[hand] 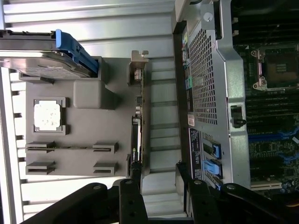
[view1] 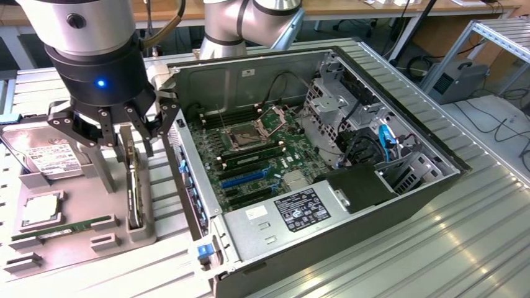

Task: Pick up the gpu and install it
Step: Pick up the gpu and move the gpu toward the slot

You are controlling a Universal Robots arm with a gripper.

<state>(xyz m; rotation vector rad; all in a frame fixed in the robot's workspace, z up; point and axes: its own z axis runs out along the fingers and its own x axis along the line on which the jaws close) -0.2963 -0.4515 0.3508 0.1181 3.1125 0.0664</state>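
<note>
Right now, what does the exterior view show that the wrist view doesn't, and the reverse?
Exterior view: the arm above the tool, the power supply with its label, a blue cable by the drive cage. Wrist view: the case's perforated rear panel and the metal bracket on the gpu. Both: the open tool over the gpu standing on edge in the grey holder, the hard drive, the motherboard socket.

Spread tool (hand: 159, 184) beside edge-on gpu (hand: 136, 151)
</note>
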